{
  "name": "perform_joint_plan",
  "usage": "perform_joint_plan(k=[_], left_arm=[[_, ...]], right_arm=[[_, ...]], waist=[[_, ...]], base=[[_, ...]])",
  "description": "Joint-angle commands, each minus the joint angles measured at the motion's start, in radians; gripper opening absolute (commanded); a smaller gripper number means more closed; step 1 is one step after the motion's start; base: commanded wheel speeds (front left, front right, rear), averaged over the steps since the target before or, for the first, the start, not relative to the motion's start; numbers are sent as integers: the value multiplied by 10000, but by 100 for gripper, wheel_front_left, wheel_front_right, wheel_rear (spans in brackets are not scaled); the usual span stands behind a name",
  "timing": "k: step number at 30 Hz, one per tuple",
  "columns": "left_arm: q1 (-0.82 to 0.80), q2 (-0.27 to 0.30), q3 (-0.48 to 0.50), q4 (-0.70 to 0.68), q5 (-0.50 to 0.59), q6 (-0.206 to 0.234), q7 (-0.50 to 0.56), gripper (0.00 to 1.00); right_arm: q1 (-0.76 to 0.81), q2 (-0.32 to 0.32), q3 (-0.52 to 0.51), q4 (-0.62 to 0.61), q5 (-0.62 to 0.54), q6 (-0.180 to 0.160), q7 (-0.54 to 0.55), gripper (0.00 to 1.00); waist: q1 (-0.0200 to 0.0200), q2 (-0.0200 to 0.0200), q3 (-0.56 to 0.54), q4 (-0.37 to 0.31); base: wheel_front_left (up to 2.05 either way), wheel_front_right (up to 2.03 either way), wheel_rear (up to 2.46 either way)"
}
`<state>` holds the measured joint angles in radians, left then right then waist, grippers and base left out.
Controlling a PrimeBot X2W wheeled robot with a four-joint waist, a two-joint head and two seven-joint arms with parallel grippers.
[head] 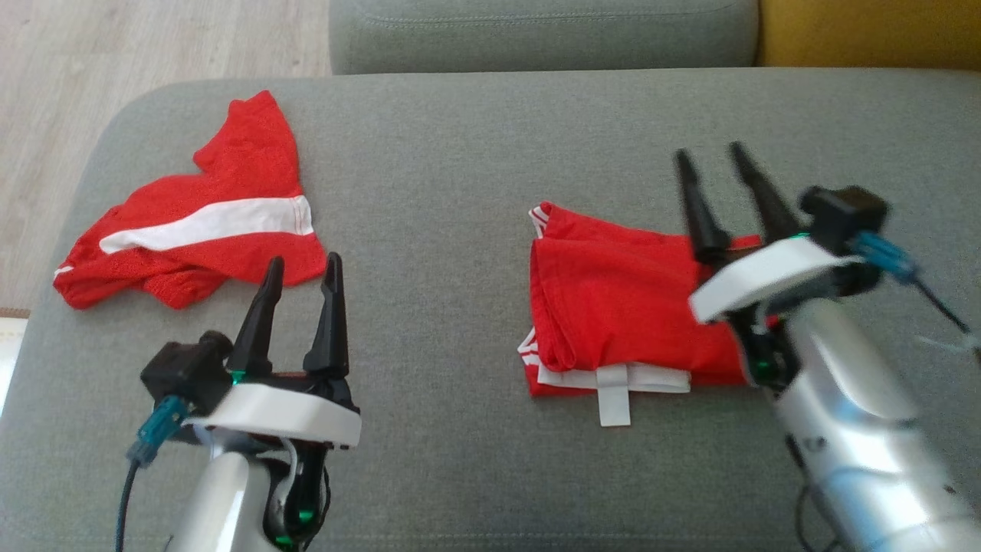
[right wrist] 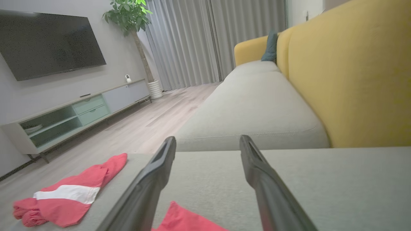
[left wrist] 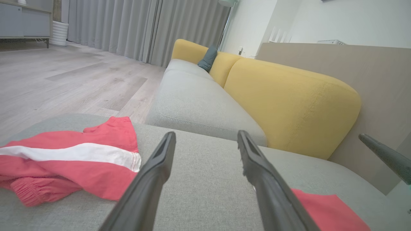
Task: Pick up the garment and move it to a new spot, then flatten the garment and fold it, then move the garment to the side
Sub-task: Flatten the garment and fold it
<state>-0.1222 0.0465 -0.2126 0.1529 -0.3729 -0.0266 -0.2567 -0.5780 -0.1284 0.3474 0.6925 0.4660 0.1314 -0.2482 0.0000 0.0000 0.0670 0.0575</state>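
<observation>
**Fold looks done, side move perhaps left**

The garment (head: 621, 307) lies folded in a neat block at the right of the grey seat (head: 460, 192). The right tool (head: 709, 153) hangs over its right edge, fingers spread wide, gripping nothing. The left tool (head: 304, 262) is equally wide and empty, near a second red piece (head: 199, 230) crumpled at the left. Flattening and folding appear finished; whether this spot counts as the side I cannot tell
</observation>
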Motion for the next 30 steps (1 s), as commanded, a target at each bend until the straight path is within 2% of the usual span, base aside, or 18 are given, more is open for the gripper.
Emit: perform_joint_plan(k=[1,5,8,12,21,30], left_arm=[[-209,37,269,-452,-12,30,-51,100],[-119,37,206,-776,-64,76,-51,100],[-22,37,128,-978,-21,98,-51,100],[104,37,86,-1127,68,153,-51,100],[435,37,215,-1405,192,293,-51,100],[490,37,126,-1297,353,201,-51,100]], right_arm=[[226,-38,-246,-702,-452,-7,-127,100],[1387,-173,-1468,-2262,-1831,-7,-132,100],[2288,17,-2282,-3259,-2436,-7,-133,100],[3243,276,-2814,-4120,-2937,-7,-134,100],[3999,581,-2975,-4572,-3269,-7,-134,100],[4022,684,-3083,-4535,-3405,-7,-135,100]], waist=[[0,0,-41,-39],[0,0,-108,-124],[0,0,-124,-206],[0,0,-121,-330],[0,0,-157,-483],[0,0,-131,-403]], base=[[0,0,0],[0,0,0],[0,0,0],[0,0,0],[0,0,0],[0,0,0]])
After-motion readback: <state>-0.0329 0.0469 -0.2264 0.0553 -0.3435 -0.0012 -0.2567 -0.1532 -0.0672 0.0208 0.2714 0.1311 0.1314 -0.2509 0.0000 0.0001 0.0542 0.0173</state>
